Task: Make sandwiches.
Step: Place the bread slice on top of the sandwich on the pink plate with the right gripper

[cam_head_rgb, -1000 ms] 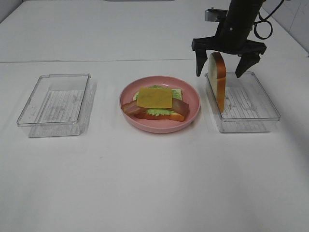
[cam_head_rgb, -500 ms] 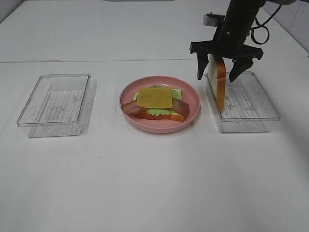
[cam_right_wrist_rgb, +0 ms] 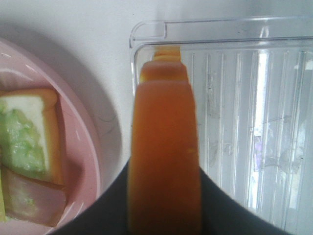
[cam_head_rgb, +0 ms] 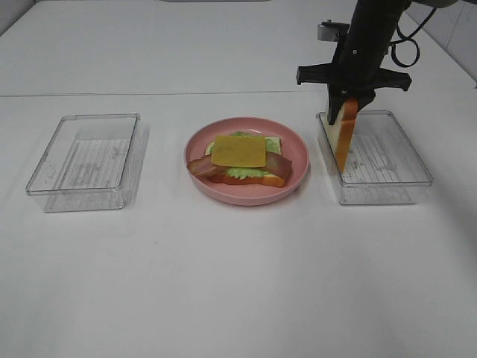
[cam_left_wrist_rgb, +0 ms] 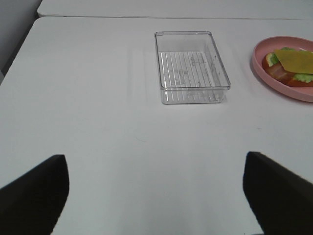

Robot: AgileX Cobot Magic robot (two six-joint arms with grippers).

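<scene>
Though tilted, bread slice (cam_head_rgb: 342, 134) between right tool (cam_head_rgb: 347, 99) tips.

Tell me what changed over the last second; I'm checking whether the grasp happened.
The right gripper came down and closed its open fingers onto the upright bread slice in the right tray, tipping it slightly. The plate, its stacked fillings and the left tray stayed put.

A plain white bench (cam_head_rgb: 223, 283) fills nearly the whole scene, matte and evenly lit, with soft, faint shadows. A thin seam (cam_head_rgb: 149, 94) runs straight across it toward the far side, dividing the surface into two panels. At the far corner a strip of pale tiled wall (cam_head_rgb: 462, 30) shows. In the left wrist view, grey floor (cam_left_wrist_rgb: 14, 29) lies beyond the bench's edge.
</scene>
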